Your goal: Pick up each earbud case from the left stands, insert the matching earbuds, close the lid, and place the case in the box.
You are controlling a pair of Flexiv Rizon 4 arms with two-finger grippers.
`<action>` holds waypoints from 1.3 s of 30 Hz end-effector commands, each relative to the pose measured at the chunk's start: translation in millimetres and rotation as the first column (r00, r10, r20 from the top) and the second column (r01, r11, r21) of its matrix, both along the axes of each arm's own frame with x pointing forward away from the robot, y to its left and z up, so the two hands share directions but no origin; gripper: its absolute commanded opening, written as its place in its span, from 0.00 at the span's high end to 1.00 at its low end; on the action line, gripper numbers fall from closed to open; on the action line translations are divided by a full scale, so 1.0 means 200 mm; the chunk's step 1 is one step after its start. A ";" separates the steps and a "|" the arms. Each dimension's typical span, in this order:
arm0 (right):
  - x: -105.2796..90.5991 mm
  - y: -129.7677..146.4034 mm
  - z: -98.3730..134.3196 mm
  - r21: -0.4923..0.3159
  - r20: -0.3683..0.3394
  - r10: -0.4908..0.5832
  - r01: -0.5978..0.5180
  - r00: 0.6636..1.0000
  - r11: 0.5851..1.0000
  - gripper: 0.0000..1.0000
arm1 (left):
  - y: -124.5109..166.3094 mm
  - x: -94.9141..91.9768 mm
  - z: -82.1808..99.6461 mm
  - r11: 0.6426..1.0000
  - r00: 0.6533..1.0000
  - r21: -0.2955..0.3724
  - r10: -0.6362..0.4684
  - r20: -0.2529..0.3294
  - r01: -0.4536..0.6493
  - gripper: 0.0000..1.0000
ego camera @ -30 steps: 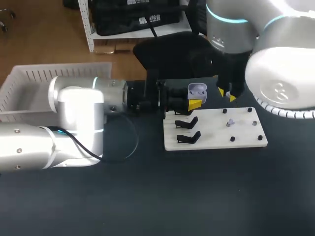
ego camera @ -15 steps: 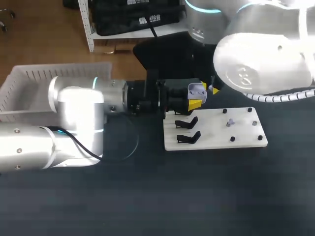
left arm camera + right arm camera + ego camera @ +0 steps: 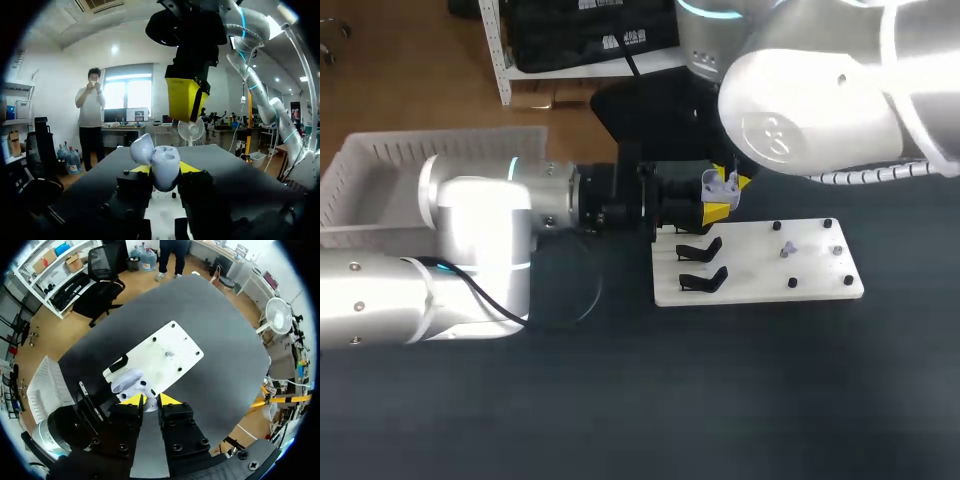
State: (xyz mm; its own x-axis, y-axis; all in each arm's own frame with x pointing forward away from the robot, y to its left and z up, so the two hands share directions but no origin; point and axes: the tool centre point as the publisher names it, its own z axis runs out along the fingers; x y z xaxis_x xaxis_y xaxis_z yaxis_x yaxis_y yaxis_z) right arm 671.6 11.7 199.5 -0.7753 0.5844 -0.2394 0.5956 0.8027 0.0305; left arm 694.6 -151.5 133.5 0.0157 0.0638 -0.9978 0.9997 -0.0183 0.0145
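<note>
My left gripper [image 3: 718,207] reaches in from the left and is shut on a lavender earbud case [image 3: 721,184] held above the white board's [image 3: 760,265] far left corner. In the left wrist view the case [image 3: 165,164] sits between my yellow tips with its lid [image 3: 142,149] swung open. My right gripper [image 3: 738,182] hangs just above the case, shut on a small pale earbud [image 3: 149,402]. The right wrist view looks down past it onto the open case [image 3: 129,382]. Another earbud [image 3: 787,248] rests on the board.
Three black stands [image 3: 701,251] [image 3: 704,280] sit on the board's left side, with several black pegs on its right. A white slatted box [image 3: 380,165] stands at the far left of the table. My right arm's bulk overhangs the far right.
My right arm has swung left from above the board's far right side to just over the open case. The left arm and the case have stayed put.
</note>
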 end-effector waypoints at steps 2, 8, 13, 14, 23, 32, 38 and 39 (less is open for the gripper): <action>0.03 0.03 0.00 -0.019 -0.026 -0.001 0.001 1.000 1.000 1.00 | 0.00 -0.01 0.00 1.000 1.000 -0.004 0.006 0.004 -0.006 1.00; 0.04 0.03 -0.01 -0.033 -0.045 -0.008 0.006 0.999 0.999 1.00 | 0.00 -0.01 0.00 1.000 1.000 -0.004 0.006 0.004 -0.006 1.00; 0.05 0.03 -0.03 -0.040 -0.067 -0.007 0.004 0.998 0.999 1.00 | 0.00 -0.01 0.00 1.000 1.000 -0.004 0.006 0.004 -0.006 1.00; 0.06 0.03 -0.03 -0.043 -0.071 -0.009 0.006 0.997 0.999 1.00 | 0.00 -0.01 0.00 1.000 1.000 -0.004 0.006 0.004 -0.006 1.00; 0.07 0.02 -0.05 -0.050 -0.082 -0.009 0.005 0.997 0.999 1.00 | 0.00 -0.01 0.00 1.000 1.000 -0.004 0.006 0.004 -0.006 1.00; 0.05 0.00 -0.06 -0.051 -0.088 -0.020 0.016 0.996 0.999 1.00 | 0.00 -0.01 0.00 1.000 1.000 -0.004 0.006 0.004 -0.006 1.00; 0.04 -0.01 -0.08 -0.051 -0.091 -0.031 0.026 0.995 0.998 1.00 | 0.00 -0.01 0.00 1.000 1.000 -0.004 0.006 0.004 -0.006 1.00; 0.04 -0.01 -0.08 -0.051 -0.093 -0.032 0.027 0.995 0.998 1.00 | 0.00 -0.01 0.00 1.000 1.000 -0.004 0.006 0.004 -0.006 1.00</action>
